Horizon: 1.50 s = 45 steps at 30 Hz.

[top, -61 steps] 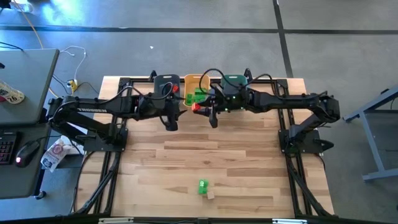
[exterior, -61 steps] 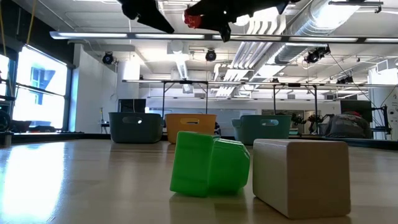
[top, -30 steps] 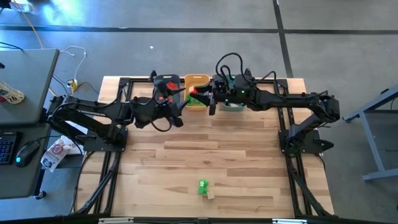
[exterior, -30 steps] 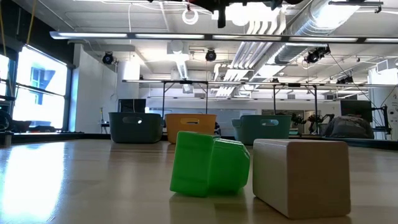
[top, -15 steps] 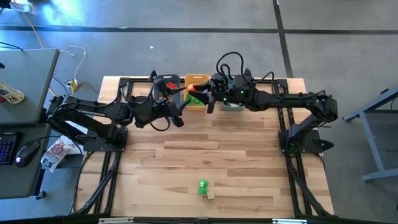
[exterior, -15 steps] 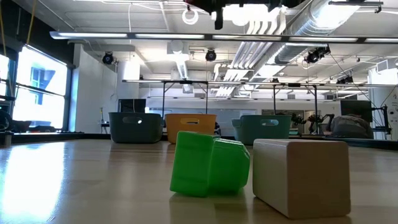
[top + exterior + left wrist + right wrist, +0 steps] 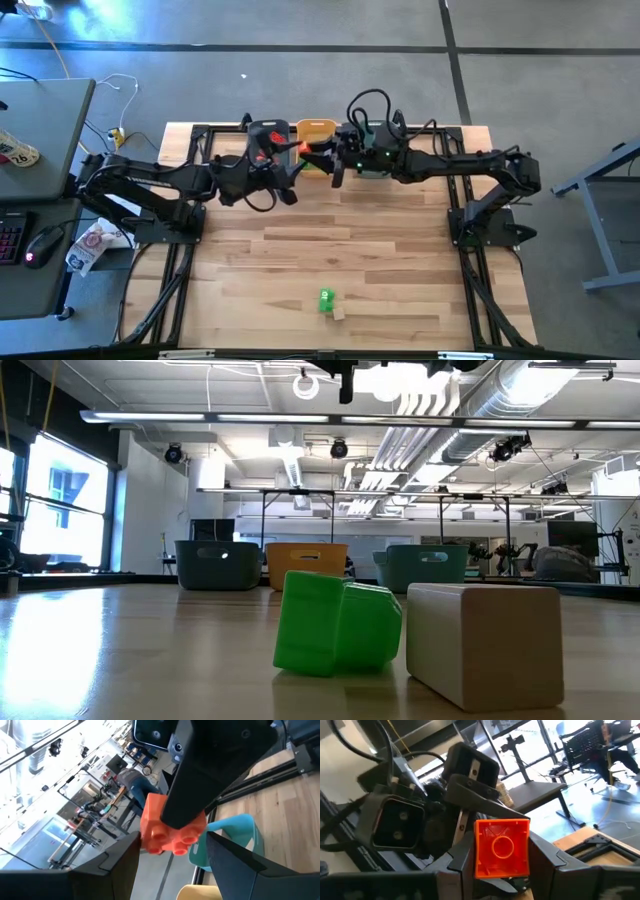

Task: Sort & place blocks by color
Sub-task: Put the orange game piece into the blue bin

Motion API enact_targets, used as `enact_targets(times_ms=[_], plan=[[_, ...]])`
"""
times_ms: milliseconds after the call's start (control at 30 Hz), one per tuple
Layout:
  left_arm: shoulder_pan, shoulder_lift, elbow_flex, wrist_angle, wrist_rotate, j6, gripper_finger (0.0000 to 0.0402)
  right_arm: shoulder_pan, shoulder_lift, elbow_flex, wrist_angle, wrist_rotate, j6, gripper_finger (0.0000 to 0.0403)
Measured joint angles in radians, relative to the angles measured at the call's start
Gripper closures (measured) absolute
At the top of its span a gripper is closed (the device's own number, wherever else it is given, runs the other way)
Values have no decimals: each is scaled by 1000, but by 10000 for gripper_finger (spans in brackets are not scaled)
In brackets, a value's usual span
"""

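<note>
Low view: wooden table (image 7: 120, 650) fronts a workshop; only dark arm parts show at the top edge.

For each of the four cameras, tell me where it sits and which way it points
High view: overhead, straight down on the table; both arms show.
Low view: table height, level past the green block and tan block to three bins; arm parts at top.
Left wrist view: on the left arm, facing the red-orange block in the right gripper's fingers.
Right wrist view: on the right arm, facing the same block and the left arm.
Both wrist views share that block.
</note>
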Motion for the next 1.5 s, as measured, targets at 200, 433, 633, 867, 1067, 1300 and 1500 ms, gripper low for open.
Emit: enact_targets(times_ms=[200,433,633,867,1067,1300,1500], plan=[[0,39,1,33,-23,44,190,11,1,0,-18,27,-2,292],[-6,61,1,54,-45,85,190,11,1,0,-55,51,-44,292],[-39,56,0,54,-54,98,190,8,1,0,-83,68,-72,292],[-44,56,0,75,-71,106,194,7,1,0,-87,68,-77,292],[-16,56,0,74,-56,110,234,12,1,0,-91,71,-71,292],[-8,56,0,68,-65,123,273,12,0,0,-92,65,-53,292],[-8,56,0,70,-67,125,277,12,0,0,-88,53,-54,292]])
